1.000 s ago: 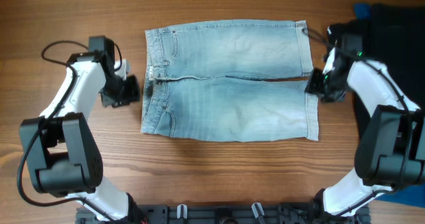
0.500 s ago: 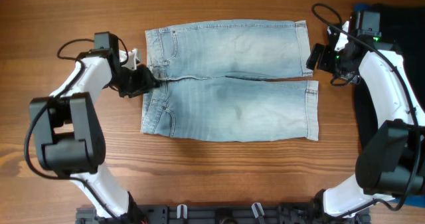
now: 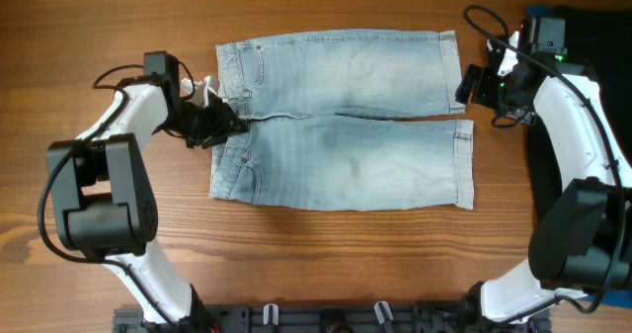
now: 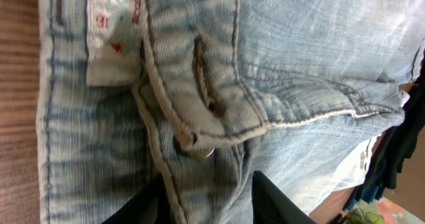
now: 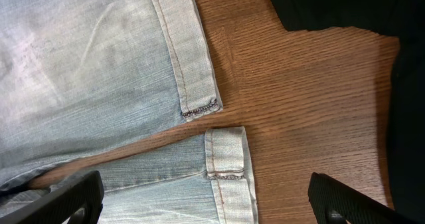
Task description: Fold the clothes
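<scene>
- Light-blue faded denim shorts (image 3: 341, 116) are lying flat on the wooden desk (image 3: 326, 259), between both claws.
- Left claw (image 4: 216, 201), half open and gripping nothing visible, is straddling the waistband (image 4: 219, 121), probably preparing a pinch.
- Right claw (image 5: 206, 201) is hovering wide open, empty, beside the hems (image 5: 226, 161).

The black garment (image 3: 591, 29) runs off the overhead's right edge. Whether the left gripper (image 3: 225, 127) pinches the denim shorts (image 3: 346, 155) is unclear.

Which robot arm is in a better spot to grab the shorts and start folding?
Probably the left. The left fingers are spread right over the shorts at the waistband, near the button. The right fingers are wide open, but off to the side of the leg cuffs.
</scene>
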You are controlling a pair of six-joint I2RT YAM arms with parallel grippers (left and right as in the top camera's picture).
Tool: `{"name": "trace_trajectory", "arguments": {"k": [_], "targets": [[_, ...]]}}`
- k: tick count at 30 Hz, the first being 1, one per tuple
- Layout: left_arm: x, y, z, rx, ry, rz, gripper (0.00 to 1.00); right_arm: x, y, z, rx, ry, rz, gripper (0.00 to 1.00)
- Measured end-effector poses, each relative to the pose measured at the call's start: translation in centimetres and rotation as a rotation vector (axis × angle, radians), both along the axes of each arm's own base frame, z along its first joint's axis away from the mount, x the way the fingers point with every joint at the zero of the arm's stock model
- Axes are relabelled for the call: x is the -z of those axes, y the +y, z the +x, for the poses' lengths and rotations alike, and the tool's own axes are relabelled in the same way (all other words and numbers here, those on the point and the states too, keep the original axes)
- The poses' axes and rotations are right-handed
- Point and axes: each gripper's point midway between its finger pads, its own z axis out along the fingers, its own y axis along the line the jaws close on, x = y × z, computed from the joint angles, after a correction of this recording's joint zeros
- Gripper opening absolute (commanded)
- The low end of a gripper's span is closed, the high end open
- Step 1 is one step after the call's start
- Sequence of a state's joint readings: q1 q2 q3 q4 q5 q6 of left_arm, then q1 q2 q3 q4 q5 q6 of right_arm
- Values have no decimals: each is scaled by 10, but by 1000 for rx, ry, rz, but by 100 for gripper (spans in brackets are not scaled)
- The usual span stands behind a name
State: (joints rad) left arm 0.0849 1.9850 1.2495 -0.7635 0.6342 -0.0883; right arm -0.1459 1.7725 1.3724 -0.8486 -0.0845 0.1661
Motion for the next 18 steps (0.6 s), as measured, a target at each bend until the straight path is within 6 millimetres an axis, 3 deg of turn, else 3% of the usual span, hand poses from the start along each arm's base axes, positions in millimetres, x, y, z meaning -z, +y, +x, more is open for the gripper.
{"name": "trace_trajectory", "arguments": {"k": [3,5,13,18], "targets": [[4,4,-7,-2,36,31,27,0,0,0,0,0,0,99],[5,4,-9,0,44,43,4,0,0,0,0,0,0,99],[6,7,-18,-2,83,57,4,0,0,0,0,0,0,100],[15,36,-28,-70,148,254,4,0,0,0,0,0,0,99]]}}
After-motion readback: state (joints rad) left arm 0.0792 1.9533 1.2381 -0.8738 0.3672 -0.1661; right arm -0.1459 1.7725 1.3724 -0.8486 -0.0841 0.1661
